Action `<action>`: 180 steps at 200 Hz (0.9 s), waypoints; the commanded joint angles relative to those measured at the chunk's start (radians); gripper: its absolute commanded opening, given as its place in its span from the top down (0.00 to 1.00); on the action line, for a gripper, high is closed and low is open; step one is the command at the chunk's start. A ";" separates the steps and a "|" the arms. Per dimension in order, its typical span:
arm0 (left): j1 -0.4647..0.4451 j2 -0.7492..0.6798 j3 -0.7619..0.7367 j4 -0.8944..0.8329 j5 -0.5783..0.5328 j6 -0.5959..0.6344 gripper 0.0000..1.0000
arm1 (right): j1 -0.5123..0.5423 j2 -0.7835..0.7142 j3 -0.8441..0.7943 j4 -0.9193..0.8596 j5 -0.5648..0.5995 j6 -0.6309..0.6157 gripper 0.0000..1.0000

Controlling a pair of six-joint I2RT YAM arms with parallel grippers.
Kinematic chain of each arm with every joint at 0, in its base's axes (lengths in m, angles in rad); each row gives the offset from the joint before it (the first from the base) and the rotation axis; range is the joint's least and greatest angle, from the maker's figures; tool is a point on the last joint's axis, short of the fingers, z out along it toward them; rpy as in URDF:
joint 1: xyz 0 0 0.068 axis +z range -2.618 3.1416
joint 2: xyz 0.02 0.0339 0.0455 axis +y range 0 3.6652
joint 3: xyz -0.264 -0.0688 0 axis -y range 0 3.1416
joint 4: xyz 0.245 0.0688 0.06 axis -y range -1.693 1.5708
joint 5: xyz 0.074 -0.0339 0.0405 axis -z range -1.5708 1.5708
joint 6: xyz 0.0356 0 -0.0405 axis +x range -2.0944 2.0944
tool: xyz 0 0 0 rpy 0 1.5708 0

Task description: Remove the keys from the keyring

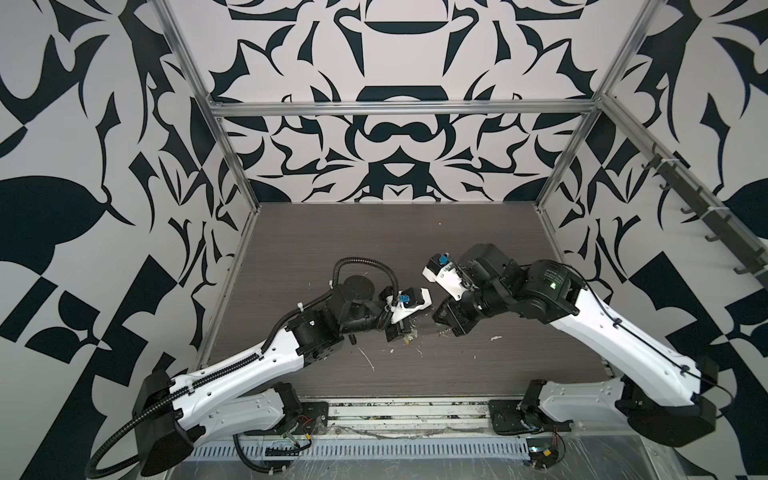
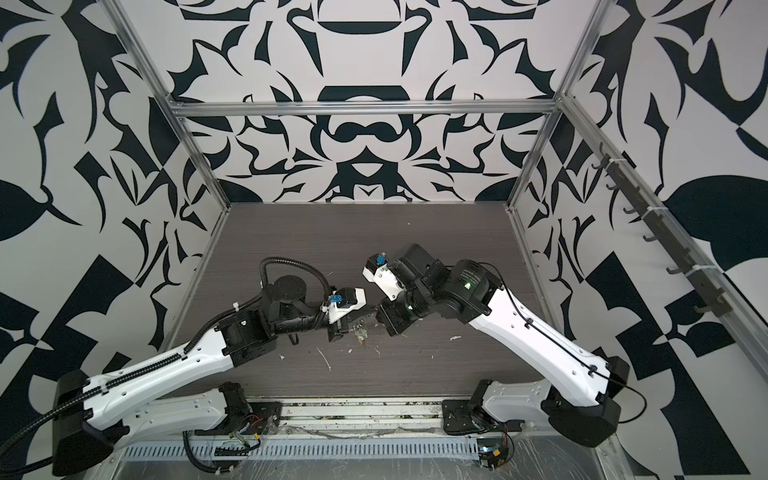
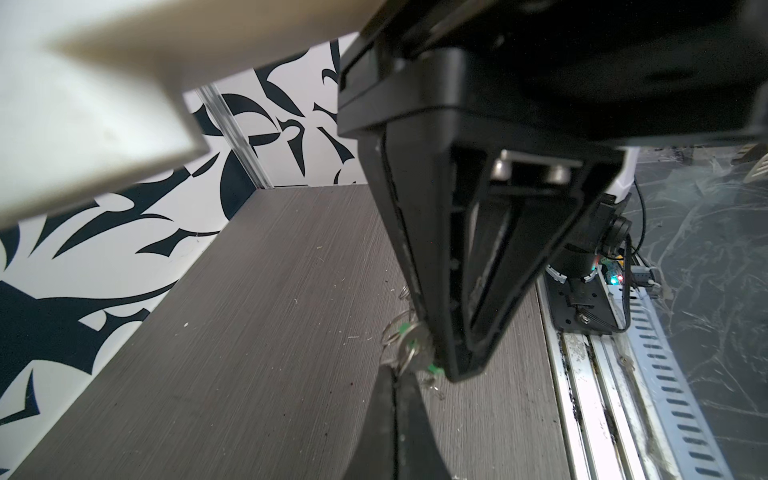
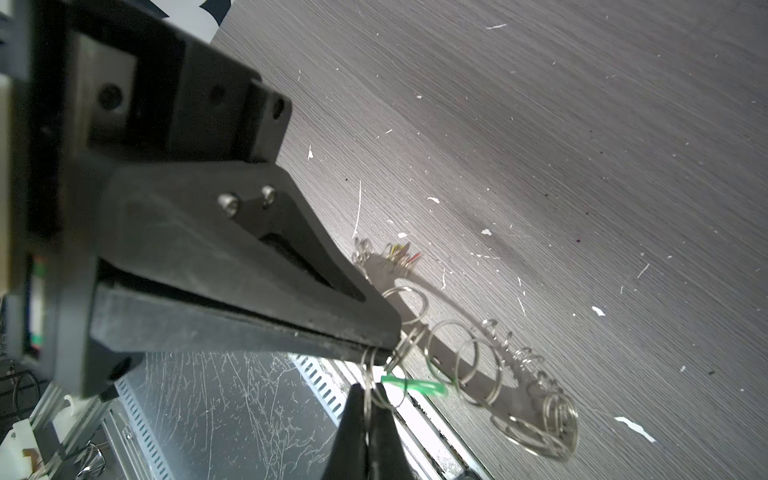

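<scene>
The keyring (image 4: 478, 374), a flat grey disc fringed with wire loops, is lifted at its near end between both grippers. Yellow and red tags (image 4: 401, 251) hang at its far end. My left gripper (image 3: 395, 374) is shut, a wire loop pinched at its tips. That loop carries a silvery key (image 3: 417, 333) with a green tag (image 4: 415, 384). My right gripper (image 4: 366, 392) is shut on a neighbouring wire loop right by the left fingertips (image 4: 384, 345). In both top views the two grippers meet tip to tip at mid-table, with the keyring (image 1: 409, 337) (image 2: 360, 334) hanging just below them.
White scraps (image 1: 368, 359) (image 4: 633, 428) litter the dark wood-grain table (image 1: 415, 241). A metal rail and slotted cable duct (image 1: 374, 451) run along the front edge. Aluminium frame posts (image 1: 232, 166) and patterned walls enclose the sides and back.
</scene>
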 commanded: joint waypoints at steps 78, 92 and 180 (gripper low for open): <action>0.003 -0.046 -0.005 0.059 -0.089 0.083 1.00 | 0.003 -0.050 -0.018 0.040 0.086 -0.006 1.00; 0.002 -0.049 0.000 0.046 -0.088 0.076 1.00 | 0.002 -0.058 -0.019 0.040 0.108 -0.011 1.00; 0.003 -0.064 0.007 0.035 -0.089 0.053 1.00 | 0.002 -0.068 -0.036 0.066 0.129 -0.014 1.00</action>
